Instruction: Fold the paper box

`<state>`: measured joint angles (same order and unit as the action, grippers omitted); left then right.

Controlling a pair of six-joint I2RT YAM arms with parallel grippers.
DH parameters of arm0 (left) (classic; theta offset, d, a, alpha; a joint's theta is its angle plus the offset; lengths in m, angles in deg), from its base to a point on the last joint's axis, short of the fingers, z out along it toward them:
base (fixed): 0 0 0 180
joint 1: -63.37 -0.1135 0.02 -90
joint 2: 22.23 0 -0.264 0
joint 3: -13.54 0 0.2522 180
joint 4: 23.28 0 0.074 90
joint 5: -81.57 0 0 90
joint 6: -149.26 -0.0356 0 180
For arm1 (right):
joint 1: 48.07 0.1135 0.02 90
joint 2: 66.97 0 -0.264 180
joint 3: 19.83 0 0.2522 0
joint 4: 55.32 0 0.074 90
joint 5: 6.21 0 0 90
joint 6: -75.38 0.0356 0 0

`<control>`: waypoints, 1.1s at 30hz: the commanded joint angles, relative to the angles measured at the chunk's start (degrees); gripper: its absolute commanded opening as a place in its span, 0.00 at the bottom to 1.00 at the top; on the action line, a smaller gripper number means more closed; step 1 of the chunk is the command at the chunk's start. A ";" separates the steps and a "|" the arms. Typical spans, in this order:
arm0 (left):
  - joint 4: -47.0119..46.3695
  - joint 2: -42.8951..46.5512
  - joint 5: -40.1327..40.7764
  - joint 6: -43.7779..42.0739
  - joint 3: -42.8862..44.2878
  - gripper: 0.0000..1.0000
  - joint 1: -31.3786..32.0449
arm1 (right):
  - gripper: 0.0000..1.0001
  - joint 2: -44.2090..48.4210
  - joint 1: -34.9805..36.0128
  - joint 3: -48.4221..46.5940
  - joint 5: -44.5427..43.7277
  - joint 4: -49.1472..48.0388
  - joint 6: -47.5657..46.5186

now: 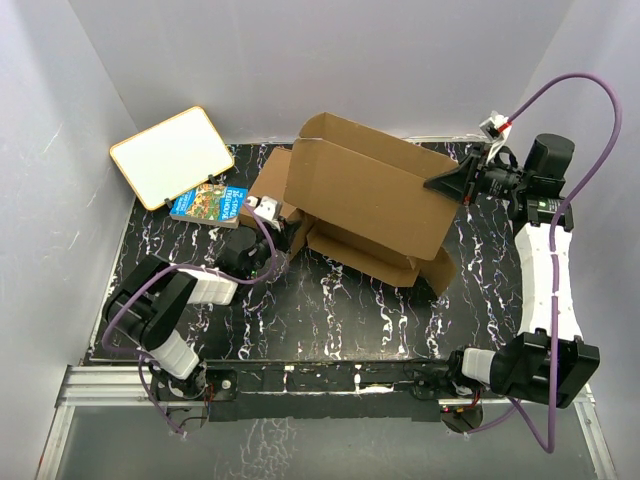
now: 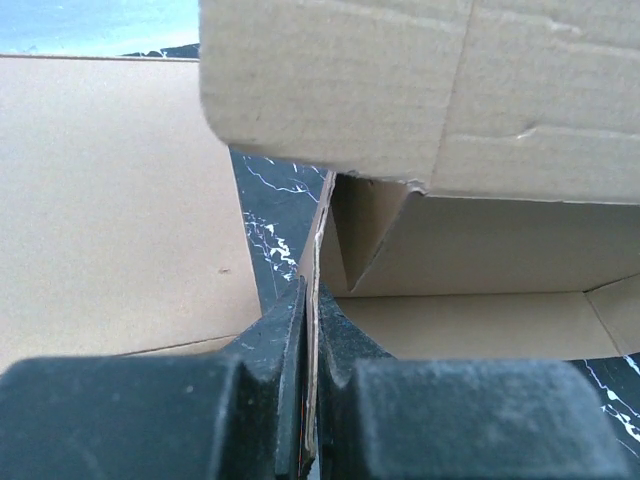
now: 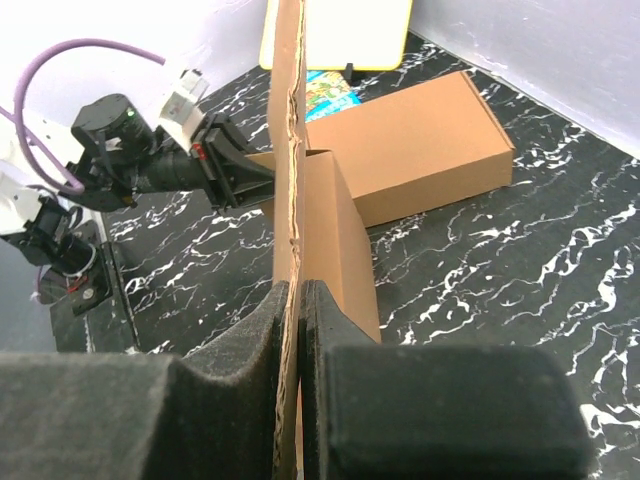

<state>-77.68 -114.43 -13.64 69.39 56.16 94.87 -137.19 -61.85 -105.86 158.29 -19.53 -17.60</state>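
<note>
Black marbled desk (image 1: 330,310) w/ half-folded paper box (image 1: 370,200), left gripper (image 2: 311,300) pinched on its left flap edge, right gripper (image 3: 297,292) clamped on right-side panel.

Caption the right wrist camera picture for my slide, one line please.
Right gripper pinches the paper box by its upright edge; opposite, the left gripper holds another flap, a closed brown box behind.

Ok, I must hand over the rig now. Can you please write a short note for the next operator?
Left gripper: shut on a flap edge of the paper box, at its left side.
Right gripper: shut on a panel edge at its right side.
Box: mid-table, partly raised, open; a closed flat box and a book lie at the far left.
Done: panels lifted.
Left to do: fold walls, tuck flaps, close lid.
</note>
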 commanded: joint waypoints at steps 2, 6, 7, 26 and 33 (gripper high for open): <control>-3.99 1.53 -2.86 -1.73 -0.16 0.00 -0.31 | 0.08 -0.86 -2.68 -0.03 1.28 -3.34 -0.62; -0.37 4.70 -3.97 -1.57 -1.34 0.07 -0.83 | 0.08 -0.63 -2.98 -0.07 2.40 -3.30 -0.78; 1.20 5.47 -4.12 -1.41 -1.59 0.09 -1.00 | 0.08 -0.55 -3.00 0.02 2.56 -3.22 -0.88; 42.38 42.97 -1.35 3.92 -3.93 0.80 -7.43 | 0.08 -1.37 -3.64 -1.07 2.34 0.48 -4.14; 46.91 34.65 -13.04 8.15 3.42 0.43 -21.90 | 0.08 -2.07 -3.71 -1.38 2.91 0.39 -3.85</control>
<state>-35.52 -72.12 -19.04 74.70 56.60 78.63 -138.94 -65.11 -105.77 160.46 -17.59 -19.27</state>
